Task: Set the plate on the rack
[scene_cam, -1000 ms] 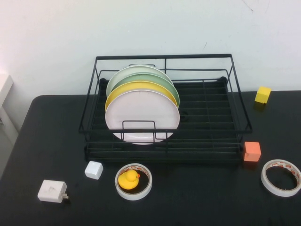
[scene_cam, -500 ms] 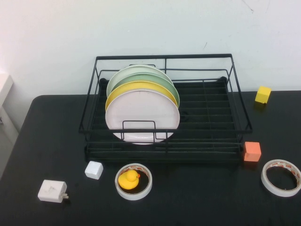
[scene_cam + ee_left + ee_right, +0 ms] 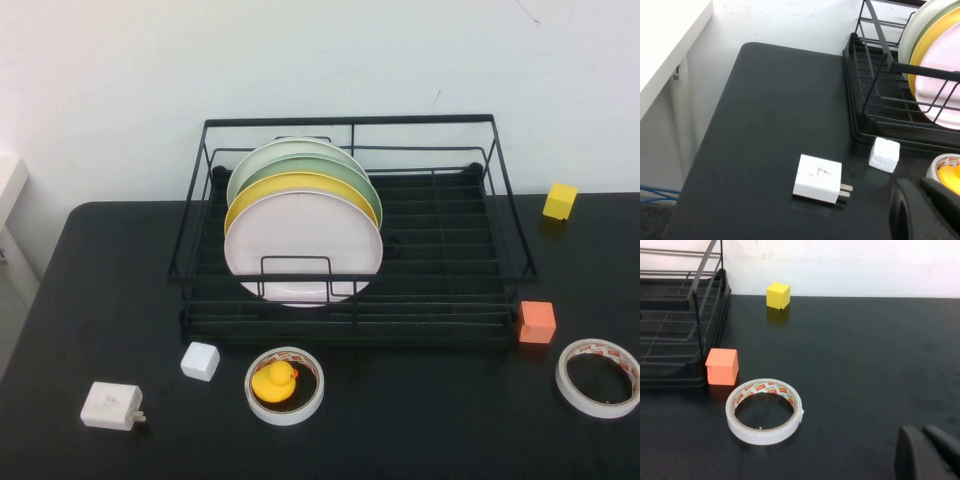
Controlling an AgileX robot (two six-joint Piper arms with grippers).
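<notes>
Plate (image 3: 302, 248) already seated upright in rack (image 3: 350, 235), frontmost slot, ahead of yellow plate (image 3: 300, 190).
Left pincer (image 3: 927, 210) and right pincer (image 3: 927, 452) are parked well above desk (image 3: 100, 300) level; nothing held, both fully shut.

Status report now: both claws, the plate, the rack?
Left claw and right claw both raised well above desk level; both empty. Plate upright in rack, front of stack. Nothing in the way.

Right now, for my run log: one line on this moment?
plate: upright in rack, frontmost | left gripper: raised | right gripper: raised
</notes>
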